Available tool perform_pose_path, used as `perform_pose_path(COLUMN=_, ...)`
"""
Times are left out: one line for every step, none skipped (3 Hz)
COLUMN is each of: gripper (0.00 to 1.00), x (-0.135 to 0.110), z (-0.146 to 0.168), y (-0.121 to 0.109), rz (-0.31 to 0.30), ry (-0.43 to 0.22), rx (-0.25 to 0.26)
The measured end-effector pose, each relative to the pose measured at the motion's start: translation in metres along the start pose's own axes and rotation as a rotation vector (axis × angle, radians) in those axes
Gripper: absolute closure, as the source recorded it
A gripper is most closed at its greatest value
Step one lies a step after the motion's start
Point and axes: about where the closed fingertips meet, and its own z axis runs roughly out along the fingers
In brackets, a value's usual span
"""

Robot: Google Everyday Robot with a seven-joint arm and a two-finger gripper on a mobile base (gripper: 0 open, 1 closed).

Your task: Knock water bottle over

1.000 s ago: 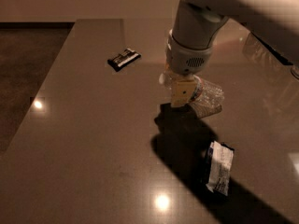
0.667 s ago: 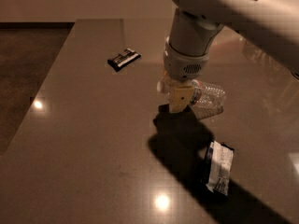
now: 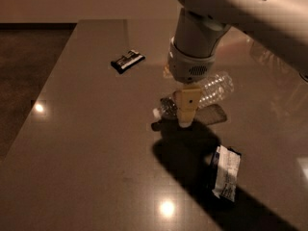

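Tool (image 3: 185, 118) low at centre, tip downward

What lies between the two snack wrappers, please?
In the camera view, the water bottle, lying on its side, and the gripper at its middle sit between the far wrapper and the near wrapper.

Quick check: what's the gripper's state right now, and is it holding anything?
Gripper: open, holding nothing; it sits low, right in front of the bottle, which lies on its side.
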Motion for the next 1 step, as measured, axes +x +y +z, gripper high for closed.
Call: perform_pose_path(gripper=0.00, x=0.0000, z=0.0000, y=0.0000, rz=0.000, ry=0.000, rx=0.000)
